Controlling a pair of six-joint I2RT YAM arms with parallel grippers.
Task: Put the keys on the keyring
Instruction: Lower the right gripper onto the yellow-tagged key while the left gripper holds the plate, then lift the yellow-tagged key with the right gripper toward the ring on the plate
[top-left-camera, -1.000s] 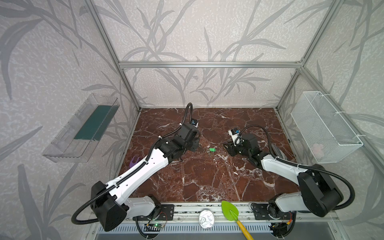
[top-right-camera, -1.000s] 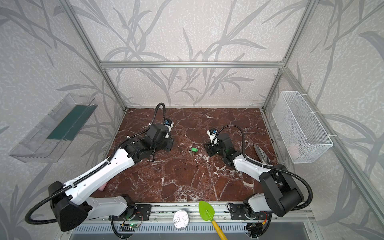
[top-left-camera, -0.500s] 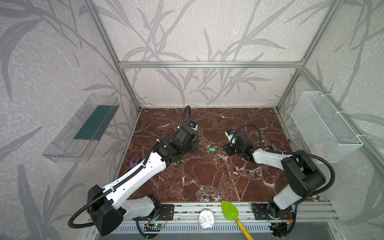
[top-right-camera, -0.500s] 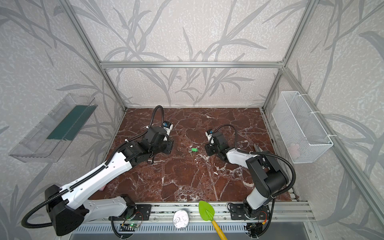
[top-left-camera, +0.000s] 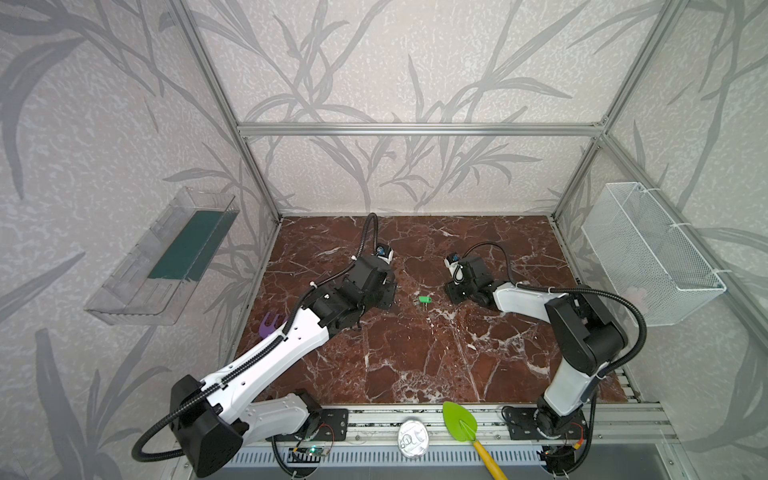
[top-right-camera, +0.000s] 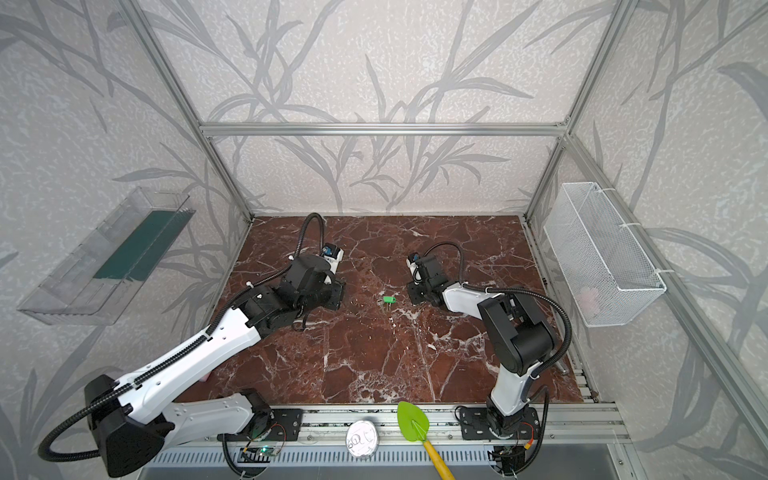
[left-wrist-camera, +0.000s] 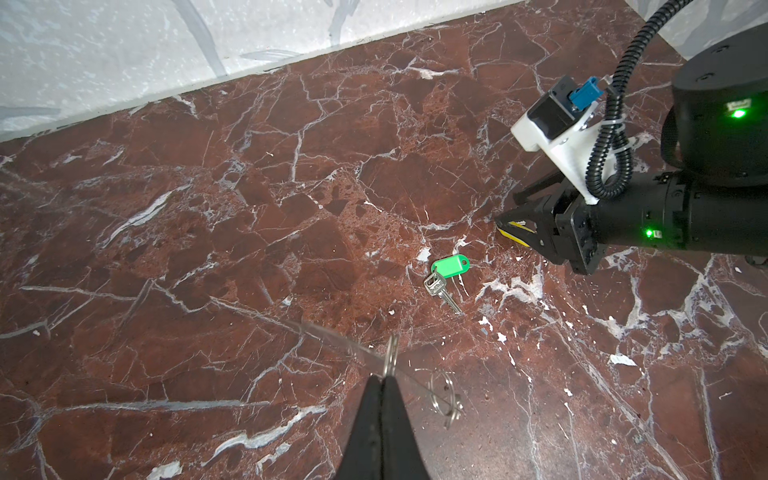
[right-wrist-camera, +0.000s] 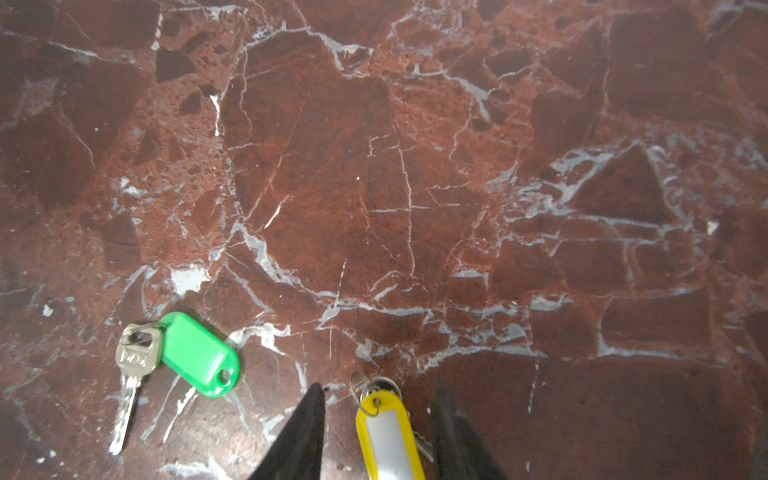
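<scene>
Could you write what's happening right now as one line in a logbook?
left fingers: shut on keyring | right fingers: open, straddling yellow-tag key | green-tag key: loose on table

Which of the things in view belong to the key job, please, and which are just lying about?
Job: green-tagged key; yellow-tagged key; keyring in the left gripper.
Lying about: purple fork toy; green shovel; silver disc; wire basket.

The left arm (top-left-camera: 270, 357) stretches low from its 7 o'clock base toward 1 o'clock, with the left gripper (left-wrist-camera: 384, 376) pinched tight. The right arm (top-left-camera: 519, 297) folds up from 5 o'clock with its forearm pointing toward 9 o'clock, and the right gripper (right-wrist-camera: 377, 384) has its fingers parted.
</scene>
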